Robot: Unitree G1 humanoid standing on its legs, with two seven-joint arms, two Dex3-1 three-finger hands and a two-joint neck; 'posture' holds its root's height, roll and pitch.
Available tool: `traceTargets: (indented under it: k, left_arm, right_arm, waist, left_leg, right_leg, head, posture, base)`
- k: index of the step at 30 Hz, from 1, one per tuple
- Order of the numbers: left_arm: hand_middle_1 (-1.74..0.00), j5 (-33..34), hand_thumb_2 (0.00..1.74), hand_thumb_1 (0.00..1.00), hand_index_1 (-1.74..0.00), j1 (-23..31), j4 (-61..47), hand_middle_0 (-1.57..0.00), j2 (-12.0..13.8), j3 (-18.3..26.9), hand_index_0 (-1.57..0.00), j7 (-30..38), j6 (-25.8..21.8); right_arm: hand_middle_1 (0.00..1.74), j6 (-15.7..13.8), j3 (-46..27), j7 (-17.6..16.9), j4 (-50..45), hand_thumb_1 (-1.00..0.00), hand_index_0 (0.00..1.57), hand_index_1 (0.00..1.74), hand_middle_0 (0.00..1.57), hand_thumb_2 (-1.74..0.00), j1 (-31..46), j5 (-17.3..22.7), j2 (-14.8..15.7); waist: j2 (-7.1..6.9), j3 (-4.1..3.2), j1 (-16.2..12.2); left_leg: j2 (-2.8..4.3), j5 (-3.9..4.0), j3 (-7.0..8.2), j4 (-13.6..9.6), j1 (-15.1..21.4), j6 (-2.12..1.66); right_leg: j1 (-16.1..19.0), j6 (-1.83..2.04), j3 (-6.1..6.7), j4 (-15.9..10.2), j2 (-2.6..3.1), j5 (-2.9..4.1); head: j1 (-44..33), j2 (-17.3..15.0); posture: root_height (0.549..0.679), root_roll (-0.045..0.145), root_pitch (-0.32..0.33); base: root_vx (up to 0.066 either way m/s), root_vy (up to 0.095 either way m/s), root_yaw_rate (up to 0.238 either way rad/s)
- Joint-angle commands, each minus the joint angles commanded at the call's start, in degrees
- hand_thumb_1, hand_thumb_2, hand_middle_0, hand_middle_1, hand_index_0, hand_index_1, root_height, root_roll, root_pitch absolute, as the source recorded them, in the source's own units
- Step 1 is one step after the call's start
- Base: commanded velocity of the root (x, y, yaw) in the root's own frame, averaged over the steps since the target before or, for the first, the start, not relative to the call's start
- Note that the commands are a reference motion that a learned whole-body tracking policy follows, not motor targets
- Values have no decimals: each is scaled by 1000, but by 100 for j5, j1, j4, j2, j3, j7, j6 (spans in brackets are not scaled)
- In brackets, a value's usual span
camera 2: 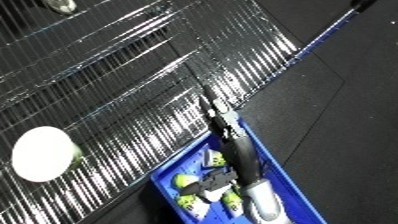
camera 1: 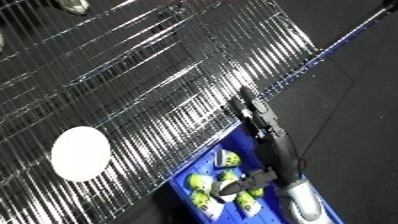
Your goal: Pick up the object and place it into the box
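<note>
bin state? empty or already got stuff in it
Not empty. The blue bin holds several yellow-green and white items, visible on its floor around the right hand, which extends over its far rim. Exact count: cannot tell.

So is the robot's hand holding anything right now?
No. The one hand in view reaches out straight-fingered above the blue bin, holding nothing.

The robot hand (camera 1: 253, 112) blurs against the wire rack; the blue bin (camera 2: 284, 175) is cut off at 6 o'clock.
</note>
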Motion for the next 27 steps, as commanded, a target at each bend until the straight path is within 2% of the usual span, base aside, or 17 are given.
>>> traceTargets:
  k: [7, 16, 21, 27]
  left_arm:
    - [-1740, 34, 1740, 1000, -1740, -43, 52, -1570, 47, -2, -1570, -68, 106]
    - [-1740, 110, 1740, 1000, -1740, -114, 91, -1570, 84, -101, -1570, -158, 247]
    - [-1740, 122, 1740, 1000, -1740, -127, 116, -1570, 110, -156, -1570, -235, 301]
    - [-1740, 103, 1740, 1000, -1740, -153, 133, -1570, 123, -231, -1570, -288, 381]
  right_arm:
    - [0, 104, 173, 99, 95, 0, 0, 0, 0, 0, -251, -111, 133]
    - [0, 229, 358, 110, 262, 0, 0, 0, 0, 0, -521, -261, 168]
    - [0, 348, 463, 7, 408, 0, 0, 0, 0, 0, -702, -331, 151]
    - [0, 386, 529, -58, 661, 0, 0, 0, 0, 0, -939, -387, 140]
  waist:
    - [-27, 0, 187]
    - [-47, 0, 385]
    - [-43, 0, 484]
    - [-21, 0, 578]
  left_leg:
    - [-27, 77, -112, 40, -100, -16]
    - [-46, 206, -191, -48, -145, -36]
    - [-61, 215, -218, 5, -185, -37]
    - [-106, 189, -229, 119, -232, -28]
  right_leg:
    - [-55, 19, -121, 114, -50, -28]
    - [-90, 50, -264, 207, -143, -57]
    - [-131, 43, -332, 310, -191, -87]
    - [-178, 27, -377, 456, -227, -128]
  head:
    - [-527, -157]
    - [-969, -206]
    - [-950, -315]
    - [-849, -403]
  posture:
    - [630, 60, 51]
    - [627, 51, 49]
    - [625, 50, 45]
    - [621, 50, 37]
  base:
    - [27, -41, 136]
    - [33, -20, 184]
    - [36, -5, 164]
    - [38, 11, 142]
